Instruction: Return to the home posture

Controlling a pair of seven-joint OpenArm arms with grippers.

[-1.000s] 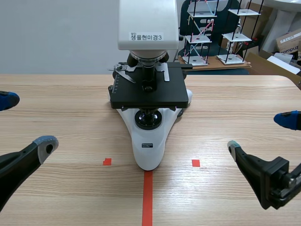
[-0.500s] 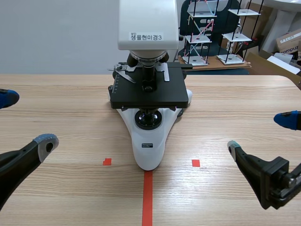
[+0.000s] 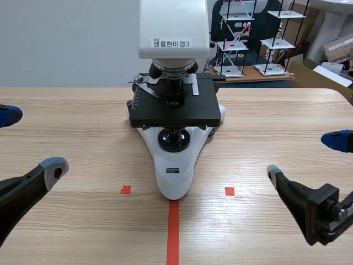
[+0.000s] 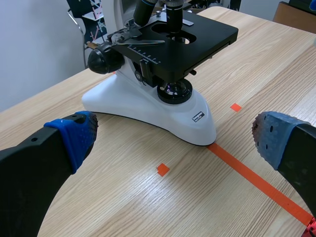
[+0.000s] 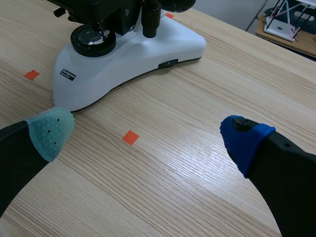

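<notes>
Two grippers, both spread wide and holding nothing. The left gripper (image 3: 30, 141) sat low at the near left edge of the scene, with its grey-green pad (image 3: 53, 165) on the nearer finger and its blue pad (image 3: 6, 116) on the farther one, and only bare table showed between them. The right gripper (image 3: 304, 156) mirrored it at the near right, equally released, with only wood grain and a tape square in the gap in the right wrist view.

Both black arms came in low from the near corners, angled inward toward the middle of the table. Neither touched anything.

The white-based microscope with a black square stage (image 3: 175, 165) stood upright at the centre, between the two grippers and well apart from both, its foot at the far end of the orange-red tape line (image 3: 172, 232). The light wooden table (image 3: 276, 110) ran off to the far side, where white-shelved wire racks (image 3: 237, 38) stood behind it.

Progress, as a judgement: the arms looked symmetric, retracted and unloaded, which fits a home posture, so the task seemed done or nearly done. At most a small final settling was left. The exact home pose could not be confirmed from these views.
</notes>
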